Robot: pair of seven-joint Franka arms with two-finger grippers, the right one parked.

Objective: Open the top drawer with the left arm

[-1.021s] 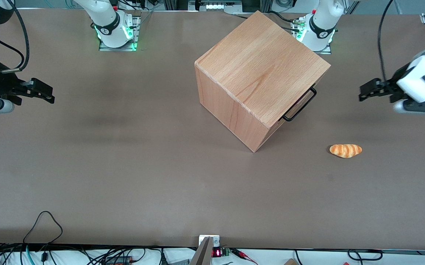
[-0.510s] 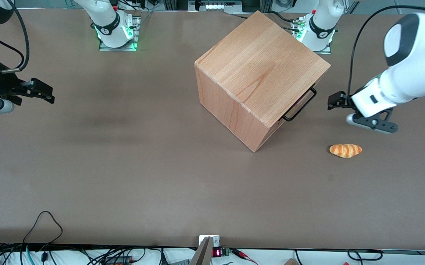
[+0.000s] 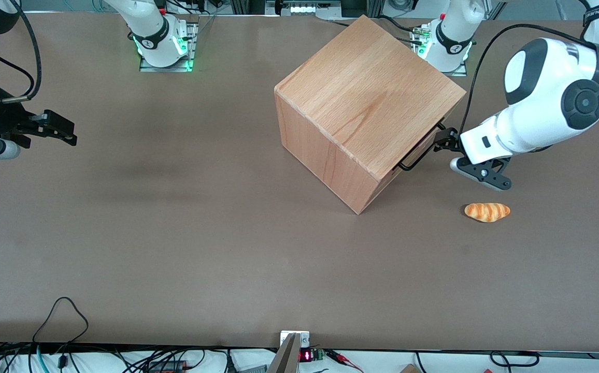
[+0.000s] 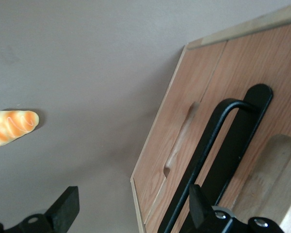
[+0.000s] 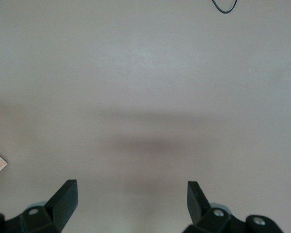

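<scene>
Up near the cabinet's point(image 3: 367, 103) top edge, the top drawer point(image 3: 426, 146) sits flush and shut, its black bar handle point(image 3: 423, 150) facing the working arm's end of the table point(image 3: 175, 233). Just beside that handle hovers the left arm's point(image 3: 548, 109) gripper point(image 3: 442, 141), fingers point(image 4: 65, 206) spread wide. Bare tabletop surrounds a bread roll point(image 3: 487, 212) nearer the front camera. No writing is legible.

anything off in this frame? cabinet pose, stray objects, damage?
Nothing damaged or spilled. The wooden cabinet sits rotated, one corner pointing at the front camera. A small bread roll lies loose on the table, nearer that camera than the left arm's gripper, which is open at the black handle of the shut top drawer.
</scene>
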